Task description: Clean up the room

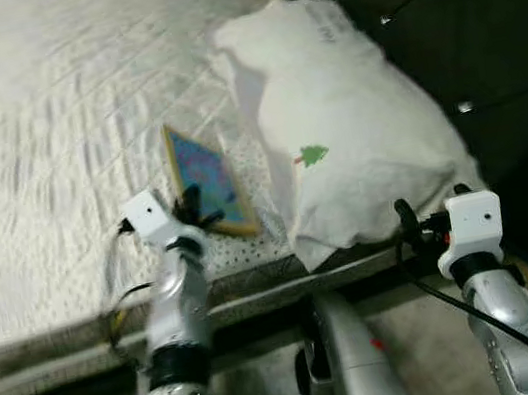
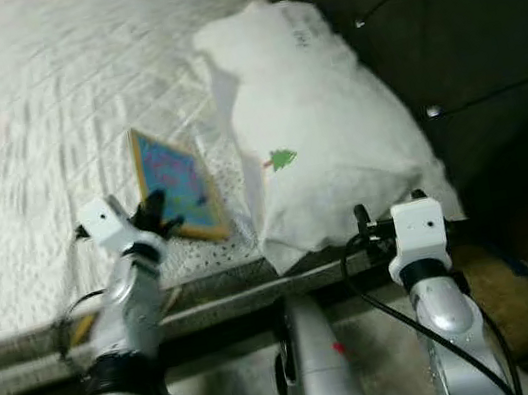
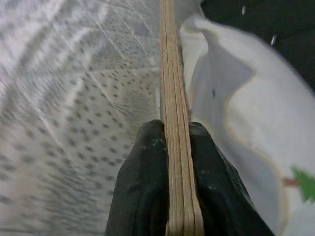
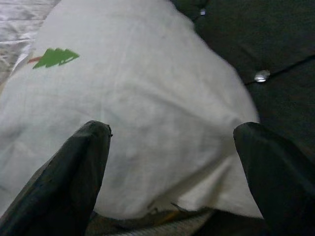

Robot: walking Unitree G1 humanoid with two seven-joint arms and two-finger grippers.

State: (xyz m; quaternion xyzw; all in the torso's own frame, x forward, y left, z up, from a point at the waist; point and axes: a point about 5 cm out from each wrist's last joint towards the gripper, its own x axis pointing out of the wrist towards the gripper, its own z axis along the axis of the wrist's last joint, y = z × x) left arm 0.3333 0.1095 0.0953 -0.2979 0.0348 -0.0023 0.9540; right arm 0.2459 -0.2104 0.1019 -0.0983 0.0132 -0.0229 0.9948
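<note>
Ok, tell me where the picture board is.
The picture board is above the bed near its front edge, just left of the white pillow, pinched edge-on in the left tool.

Left claw (image 3: 170,162) pinched tight on a thin edge; right claw (image 4: 172,162) spread wide, arm forward.

One pillow (image 1: 345,133), one wooden board (image 1: 206,178), one bed (image 1: 39,124)

Quilted bed (image 1: 39,124) w/ white pillow (image 1: 343,123) on it & framed board (image 1: 205,177) held above it
</note>
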